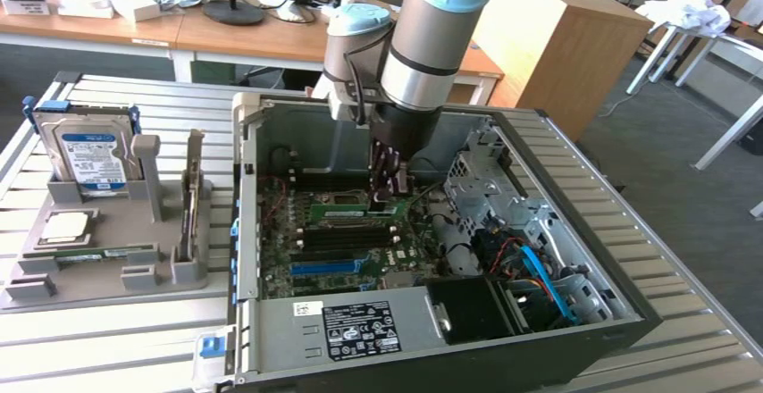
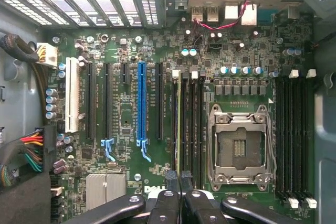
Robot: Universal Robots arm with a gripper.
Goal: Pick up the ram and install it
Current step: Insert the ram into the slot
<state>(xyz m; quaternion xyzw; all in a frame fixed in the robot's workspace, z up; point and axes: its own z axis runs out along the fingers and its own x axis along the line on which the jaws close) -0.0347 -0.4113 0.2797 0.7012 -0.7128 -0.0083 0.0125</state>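
The ram (image 2: 178, 124) is seen edge-on as a thin green stick held above the black memory slots beside the empty processor socket (image 2: 239, 148). My gripper (image 2: 178, 179) is shut on the ram's near end, its two black fingers (image 2: 169, 182) pressed against either side. In the exterior view the arm reaches down into the open computer case, with the gripper (image 1: 385, 198) low over the motherboard (image 1: 346, 241) and the ram (image 1: 357, 215) held over the slots under it.
The case wall (image 1: 573, 188) and the drive cage with blue cables (image 1: 537, 268) surround the gripper. On the exterior view's left, a grey holder (image 1: 107, 272) carries a hard drive (image 1: 89, 156), a processor chip (image 1: 66, 226) and another green stick (image 1: 102, 252). More black slots (image 2: 296, 135) lie past the socket.
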